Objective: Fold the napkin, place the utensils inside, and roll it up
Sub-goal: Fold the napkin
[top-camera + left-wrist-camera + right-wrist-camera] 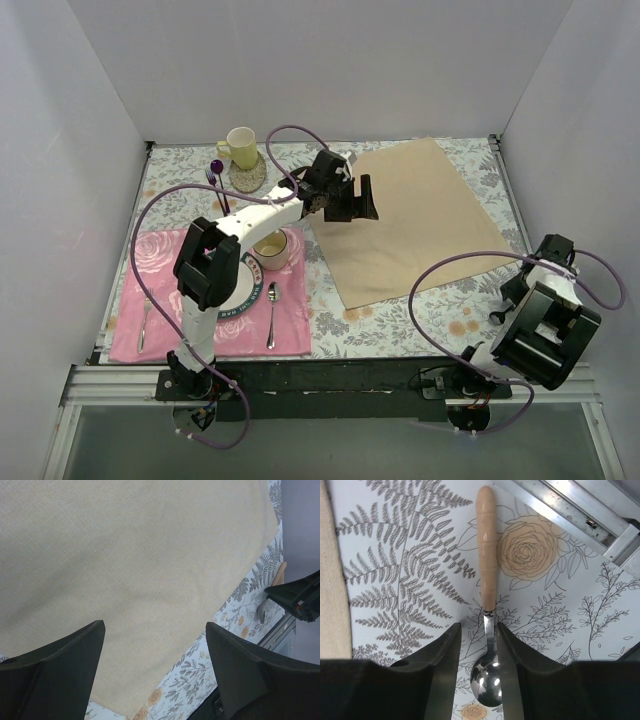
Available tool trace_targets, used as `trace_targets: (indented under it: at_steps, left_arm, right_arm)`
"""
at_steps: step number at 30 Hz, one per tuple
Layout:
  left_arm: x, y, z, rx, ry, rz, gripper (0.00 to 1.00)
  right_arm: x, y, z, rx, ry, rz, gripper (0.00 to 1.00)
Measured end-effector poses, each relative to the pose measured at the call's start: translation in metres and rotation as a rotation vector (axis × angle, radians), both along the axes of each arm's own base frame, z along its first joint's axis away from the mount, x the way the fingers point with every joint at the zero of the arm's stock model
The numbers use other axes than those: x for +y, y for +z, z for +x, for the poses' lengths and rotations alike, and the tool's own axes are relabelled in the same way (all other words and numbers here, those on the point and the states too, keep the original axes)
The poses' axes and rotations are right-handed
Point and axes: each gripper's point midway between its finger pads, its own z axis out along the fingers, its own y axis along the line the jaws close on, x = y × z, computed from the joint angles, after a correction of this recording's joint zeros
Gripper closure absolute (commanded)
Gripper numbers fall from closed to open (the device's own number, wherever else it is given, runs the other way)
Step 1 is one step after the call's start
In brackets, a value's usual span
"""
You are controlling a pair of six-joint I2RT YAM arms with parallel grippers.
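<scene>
Spoon (487, 595) lies lengthwise between fingers of right tool (479, 630), handle pointing away.

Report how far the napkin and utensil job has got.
Done: nothing visible; the napkin lies flat and unfolded on the tablecloth. In hand: the right gripper straddles the neck of a wooden-handled spoon, jaws narrowly apart, apparently not clamped; the left gripper hovers open over the napkin. Left: folding, placing the spoon inside, rolling.
</scene>
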Motion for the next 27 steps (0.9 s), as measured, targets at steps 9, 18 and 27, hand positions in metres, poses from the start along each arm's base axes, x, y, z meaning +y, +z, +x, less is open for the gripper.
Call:
trace_targets:
  at_steps: [9, 18, 27]
  left_arm:
    - [0.006, 0.008, 0.003, -0.016, 0.021, 0.003, 0.12]
    - [0.063, 0.018, 0.045, -0.003, 0.209, 0.015, 0.12]
    - [0.138, 0.041, 0.087, -0.017, 0.395, -0.019, 0.12]
  right_arm:
    - [0.037, 0.038, 0.037, -0.104, 0.207, -0.037, 0.28]
    - [0.161, 0.092, 0.106, -0.206, 0.764, -0.174, 0.26]
    - [0.356, 0.070, 0.075, -0.128, 1.589, -0.153, 0.51]
